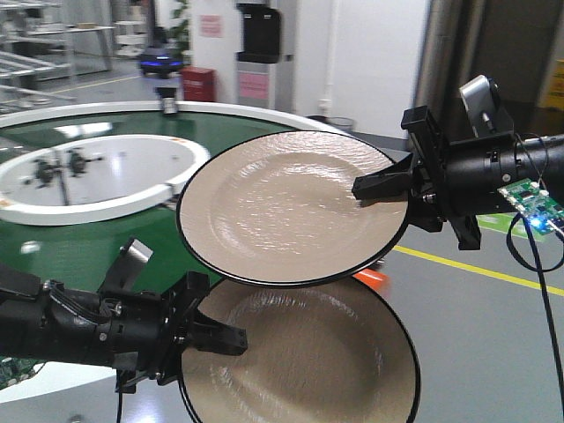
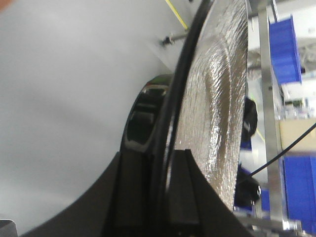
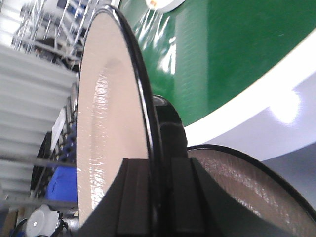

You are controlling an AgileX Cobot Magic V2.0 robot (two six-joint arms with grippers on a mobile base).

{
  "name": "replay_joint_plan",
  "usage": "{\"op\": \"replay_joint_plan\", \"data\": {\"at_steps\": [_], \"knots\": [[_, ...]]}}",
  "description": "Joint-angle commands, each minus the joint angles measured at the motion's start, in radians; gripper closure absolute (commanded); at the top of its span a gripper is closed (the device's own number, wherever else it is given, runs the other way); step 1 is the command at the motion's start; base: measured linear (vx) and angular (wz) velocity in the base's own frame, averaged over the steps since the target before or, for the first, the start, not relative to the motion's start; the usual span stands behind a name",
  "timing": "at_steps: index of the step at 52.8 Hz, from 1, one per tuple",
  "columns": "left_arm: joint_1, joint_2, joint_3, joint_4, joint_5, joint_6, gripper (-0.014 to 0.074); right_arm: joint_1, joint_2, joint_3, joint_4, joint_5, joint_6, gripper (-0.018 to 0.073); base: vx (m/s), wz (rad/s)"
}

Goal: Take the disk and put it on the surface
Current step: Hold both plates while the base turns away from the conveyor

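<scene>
Right claw (image 1: 363, 187) is clamping upper disk (image 1: 282, 216) by the rim, left claw (image 1: 231, 339) gripping lower disk (image 1: 308, 357) beneath it — stiff, glazed, likely slippery, brittle — rim pinch only.

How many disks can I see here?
2. The upper disk is held at its rim by the right gripper; the lower disk, partly beneath it, by the left gripper. Others could be hidden.

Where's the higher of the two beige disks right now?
The upper disk hangs mid-frame in the front view, clamped at its right rim by the right gripper, above the lower disk and beside the green conveyor.
</scene>
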Motion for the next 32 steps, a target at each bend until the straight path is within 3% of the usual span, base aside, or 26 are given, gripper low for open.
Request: {"op": "replay_joint_plan", "data": {"at_steps": [1, 32], "knots": [[-0.002, -0.048, -0.03, -0.116, 0.022, -0.008, 0.0595, -0.005, -0.051, -0.04, 0.121, -0.049, 0.001, 0.0567, -0.11, -0.64], [-0.002, -0.048, -0.03, -0.116, 0.022, -0.008, 0.0595, -0.005, -0.051, -0.04, 0.121, -0.049, 0.001, 0.0567, 0.0, -0.57]]}}
